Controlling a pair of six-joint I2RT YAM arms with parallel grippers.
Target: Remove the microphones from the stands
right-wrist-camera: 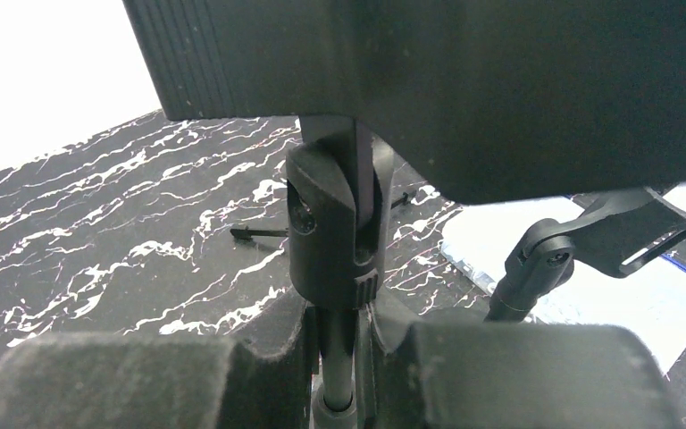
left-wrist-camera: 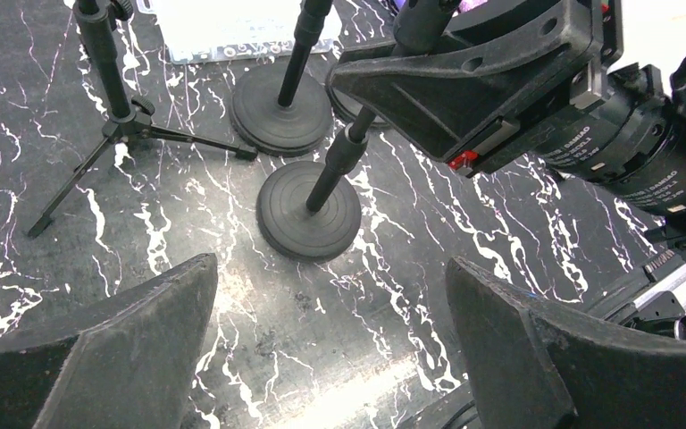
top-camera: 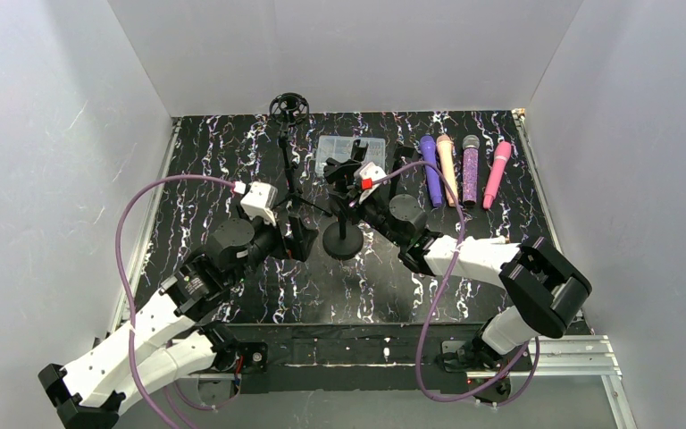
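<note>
A black microphone stand with a round base (top-camera: 343,241) stands mid-table; its base (left-wrist-camera: 309,213) and pole also show in the left wrist view. My right gripper (top-camera: 350,183) is shut on the stand's pole (right-wrist-camera: 348,357) just below the swivel joint (right-wrist-camera: 330,232). A large black ribbed part (right-wrist-camera: 411,80) sits above the joint; I cannot tell whether it holds a microphone. Several coloured microphones, among them a purple one (top-camera: 430,170) and a pink one (top-camera: 497,172), lie side by side at the back right. My left gripper (top-camera: 302,237) (left-wrist-camera: 330,349) is open and empty, well up over the table beside the base.
A tripod stand (top-camera: 288,107) (left-wrist-camera: 125,116) with a round shock mount stands at the back, left of centre. A second round-base stand (left-wrist-camera: 281,107) with an empty clip (right-wrist-camera: 625,237) stands behind the first. A clear plastic case (top-camera: 350,152) lies at the back.
</note>
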